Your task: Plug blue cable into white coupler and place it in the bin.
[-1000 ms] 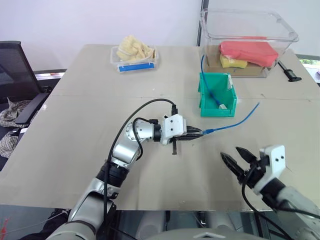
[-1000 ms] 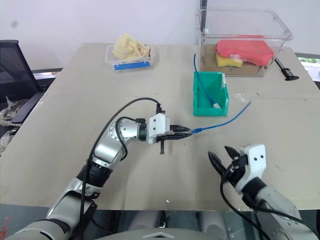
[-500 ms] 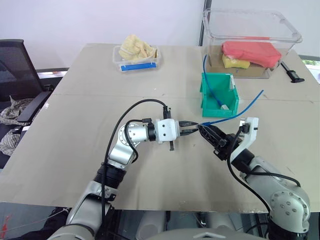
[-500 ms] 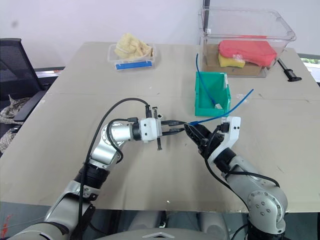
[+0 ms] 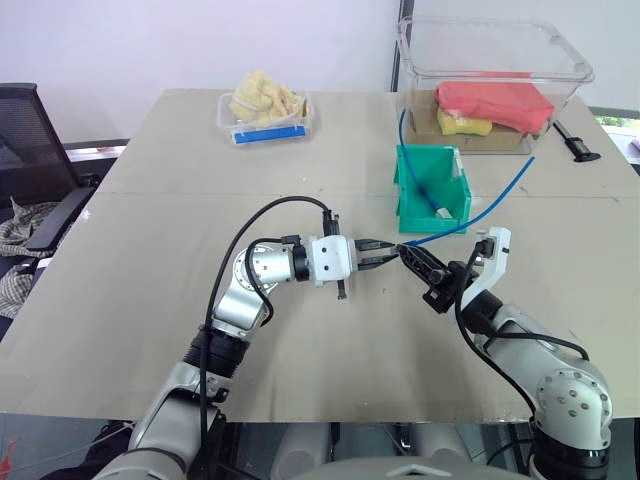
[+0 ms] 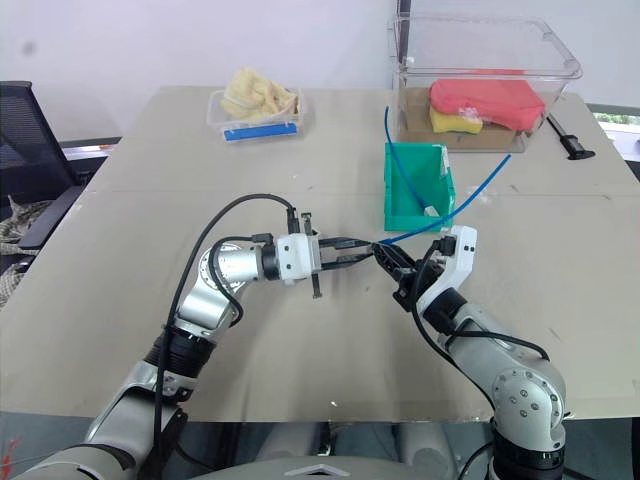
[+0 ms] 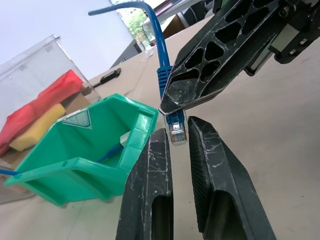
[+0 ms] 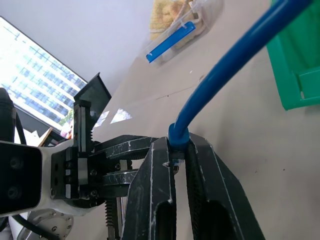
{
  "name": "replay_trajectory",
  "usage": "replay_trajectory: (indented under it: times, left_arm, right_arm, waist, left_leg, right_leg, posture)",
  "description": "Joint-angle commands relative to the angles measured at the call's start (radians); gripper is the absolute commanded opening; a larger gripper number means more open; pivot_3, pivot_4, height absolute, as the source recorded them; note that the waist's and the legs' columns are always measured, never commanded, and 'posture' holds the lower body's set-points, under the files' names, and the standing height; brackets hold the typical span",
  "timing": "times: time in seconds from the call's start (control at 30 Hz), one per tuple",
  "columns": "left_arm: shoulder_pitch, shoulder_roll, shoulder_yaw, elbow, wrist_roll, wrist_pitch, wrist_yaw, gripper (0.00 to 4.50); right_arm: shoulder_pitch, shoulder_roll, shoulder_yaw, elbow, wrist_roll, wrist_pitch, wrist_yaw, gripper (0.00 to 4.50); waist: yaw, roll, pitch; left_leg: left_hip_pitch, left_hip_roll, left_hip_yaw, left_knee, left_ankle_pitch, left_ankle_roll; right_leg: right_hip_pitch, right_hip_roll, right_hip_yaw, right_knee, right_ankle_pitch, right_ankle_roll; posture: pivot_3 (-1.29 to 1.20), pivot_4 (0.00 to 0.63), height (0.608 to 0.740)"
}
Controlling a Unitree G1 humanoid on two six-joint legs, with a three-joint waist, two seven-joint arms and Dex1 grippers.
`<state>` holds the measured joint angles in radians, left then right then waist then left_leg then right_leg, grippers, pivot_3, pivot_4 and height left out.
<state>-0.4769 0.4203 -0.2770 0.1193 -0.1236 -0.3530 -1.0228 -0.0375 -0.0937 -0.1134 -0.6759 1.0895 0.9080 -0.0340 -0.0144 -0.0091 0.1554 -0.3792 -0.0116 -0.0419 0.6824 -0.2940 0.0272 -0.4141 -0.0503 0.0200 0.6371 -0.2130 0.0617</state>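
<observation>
My right gripper (image 8: 172,165) is pinching the blue cable (image 5: 470,218) near its plug, cable trailing past the bin (image 5: 432,186); my left gripper (image 7: 176,145) is standing slightly parted around the plug.

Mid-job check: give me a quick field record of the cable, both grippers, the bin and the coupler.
blue cable: held above the table, plug end between both grippers
right gripper: shut on the cable just behind its plug
left gripper: fingers slightly apart around the clear plug
bin: beyond the grippers, holds a second blue cable
white coupler: cannot tell where it is
</observation>
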Motion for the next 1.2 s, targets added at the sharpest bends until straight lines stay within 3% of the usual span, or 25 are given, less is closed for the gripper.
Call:
replay_trajectory:
  times: [0.03, 0.1, 0.13, 0.37, 0.6, 0.8, 1.2]
  left_arm:
    - [0.026, 0.009, 0.026, -0.07, -0.062, 0.102, 0.002, 2.09]
    - [0.047, 0.036, 0.06, -0.081, -0.102, 0.187, -0.001, 2.92]
    - [0.06, 0.058, 0.081, -0.079, -0.119, 0.222, -0.006, 3.11]
    - [0.063, 0.134, 0.244, 0.029, -0.165, 0.44, 0.091, 3.11]
    - [-0.005, 0.129, 0.246, 0.154, -0.166, 0.504, 0.047, 3.11]
    - [-0.098, 0.164, 0.195, 0.335, -0.128, 0.424, -0.164, 3.11]
    - [-0.358, 0.103, 0.109, 0.789, 0.034, 0.12, -0.329, 3.11]
  right_arm:
    - [0.0, -0.009, -0.005, -0.022, 0.048, -0.036, -0.009, 0.0]
    - [0.007, -0.02, -0.003, -0.02, 0.055, -0.04, -0.011, 0.0]
    - [0.012, -0.026, -0.003, -0.02, 0.056, -0.042, -0.01, 0.0]
    - [0.035, -0.071, 0.005, -0.02, 0.05, -0.066, 0.007, 0.0]
    - [0.037, -0.087, 0.029, -0.013, 0.026, -0.098, 0.015, 0.0]
    - [0.053, -0.101, 0.042, -0.025, 0.021, -0.115, 0.013, 0.0]
    - [0.073, -0.136, 0.058, -0.059, 0.024, -0.127, -0.002, 0.0]
  waist:
    - [0.0, 0.0, 0.0]
    - [-0.001, 0.0, 0.0]
    - [-0.002, 0.0, 0.0]
    - [-0.002, 0.0, 0.0]
    - [0.0, 0.0, 0.0]
    - [0.0, 0.0, 0.0]
    - [0.001, 0.0, 0.001]
  left_leg:
    - [0.0, 0.0, 0.0, 0.0, 0.0, 0.0]
    - [0.0, 0.001, 0.0, 0.0, 0.0, 0.0]
    - [0.0, 0.001, 0.0, 0.0, 0.0, 0.0]
    - [0.0, 0.003, -0.001, 0.0, 0.0, 0.0]
    - [0.0, 0.001, -0.001, 0.0, 0.0, 0.0]
    - [0.0, 0.001, 0.0, -0.001, 0.0, 0.0]
    - [-0.002, -0.001, 0.001, -0.001, 0.0, 0.0]
  right_leg:
    - [0.0, 0.0, 0.0, 0.0, 0.0, 0.0]
    - [0.0, 0.0, 0.0, 0.0, 0.0, 0.0]
    - [0.0, 0.0, 0.0, 0.0, 0.0, 0.0]
    - [-0.001, 0.001, -0.001, 0.001, 0.0, 0.0]
    - [-0.001, 0.001, -0.001, 0.001, 0.0, 0.0]
    - [-0.001, 0.001, -0.001, 0.001, 0.0, 0.0]
    - [-0.002, 0.001, -0.001, 0.0, 0.0, 0.0]
  posture:
    - [0.0, 0.15, 0.739]
    - [0.0, 0.15, 0.739]
    - [0.0, 0.15, 0.739]
    - [0.0, 0.15, 0.739]
    - [0.0, 0.15, 0.739]
    - [0.0, 0.15, 0.739]
    - [0.0, 0.15, 0.739]
